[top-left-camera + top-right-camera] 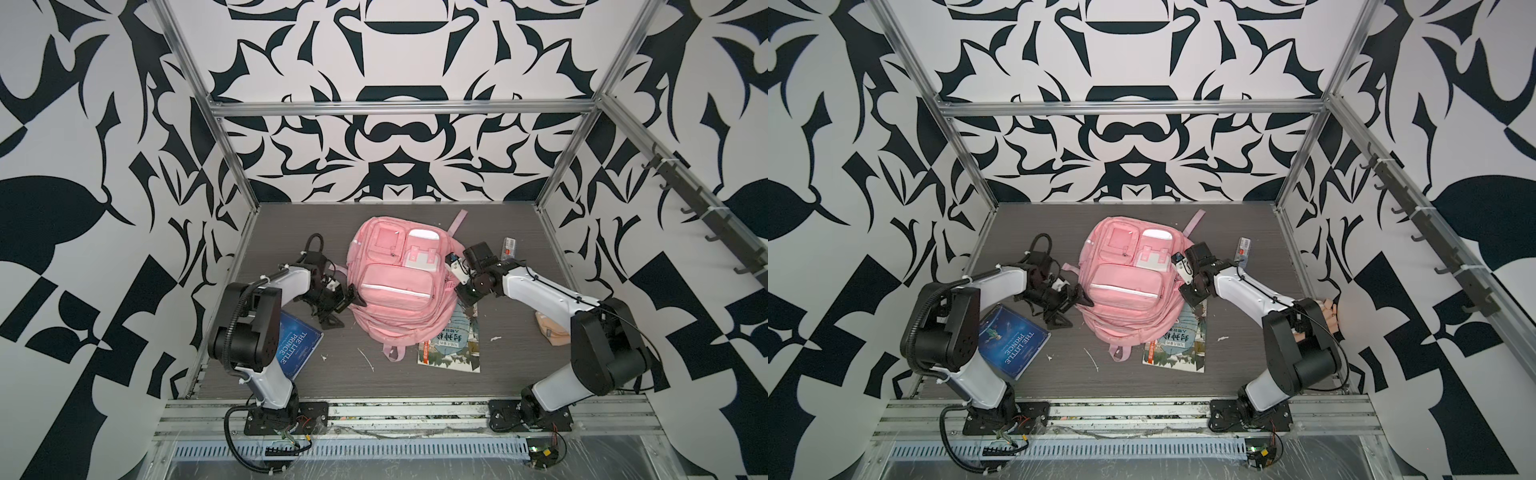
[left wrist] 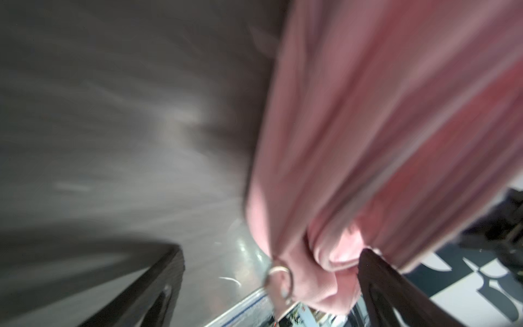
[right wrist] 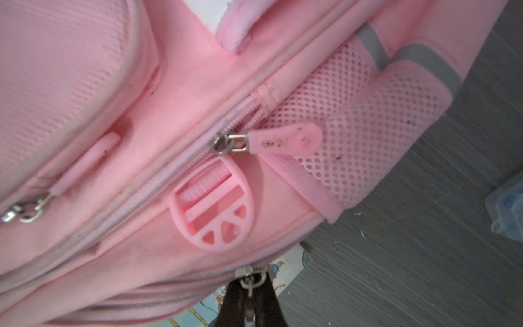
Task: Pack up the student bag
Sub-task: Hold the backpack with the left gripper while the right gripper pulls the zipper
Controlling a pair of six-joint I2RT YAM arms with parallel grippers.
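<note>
The large soft pink fabric backpack (image 1: 395,286) lies flat on the dark grey table (image 1: 519,365), with the right gripper (image 3: 249,286) clamped on a metal zip pull (image 3: 250,279) at its right flank and the left gripper (image 1: 343,309) spread wide beside its left.

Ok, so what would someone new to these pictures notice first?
The pink student bag lying mid-table, against bold black-and-white patterned walls. The right hand is shut on a zip pull at the bag's side, the open left hand flanks its opposite edge, and a blue book lies front-left.
</note>
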